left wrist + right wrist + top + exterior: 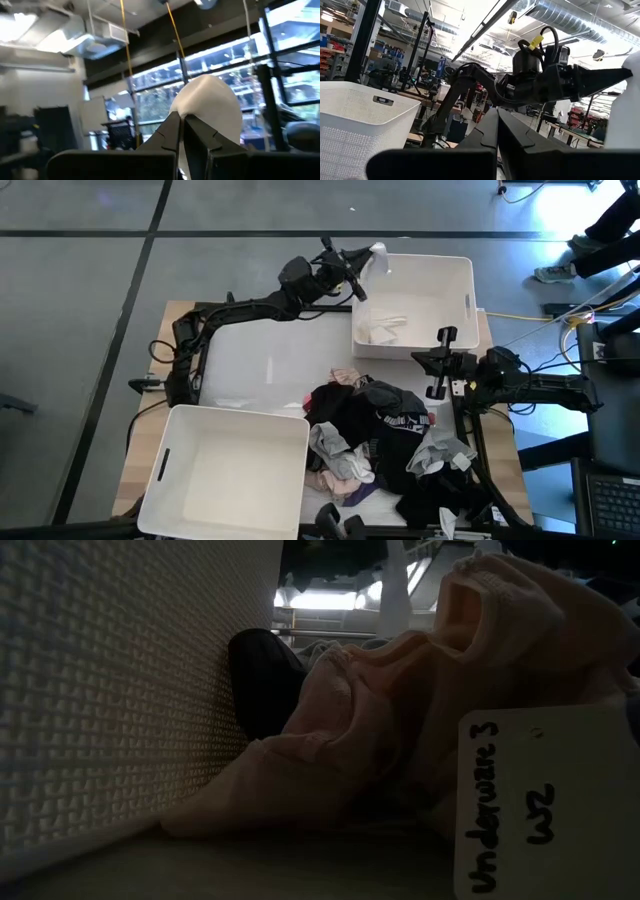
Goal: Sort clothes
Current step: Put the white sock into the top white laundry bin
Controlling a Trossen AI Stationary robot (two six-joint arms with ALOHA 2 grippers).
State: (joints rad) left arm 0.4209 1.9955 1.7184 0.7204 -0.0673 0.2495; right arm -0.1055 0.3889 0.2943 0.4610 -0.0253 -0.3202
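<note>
The clothes (pixel 390 440) lie heaped on the table's near right, dark, grey, white and pink pieces mixed. My left gripper (pixel 366 264) is raised over the far left corner of the far white bin (pixel 460 280) and is shut on a small white garment (pixel 378 251). More white pieces (pixel 385 328) lie on that bin's floor. My right gripper (pixel 425 360) waits shut beside the bin's near edge, with nothing in it. In the low view a pink garment (pixel 380 730) with a paper tag (pixel 540 800) rests on the table against a bin wall (pixel 110 680). My left gripper pinches the white garment (pixel 207 107) between its two fingertips, and the cloth bulges out beyond them. The fingers come from the table's left and slant upward. The garment is lifted clear, above the far bin's corner; one layer or several, I cannot tell.
A second white bin (pixel 230 470) stands at the near left, with bare table (pixel 260 365) between it and the far bin. Cables and stands (pixel 600 310) lie off the table's right. A person's legs (pixel 600 230) show at the far right.
</note>
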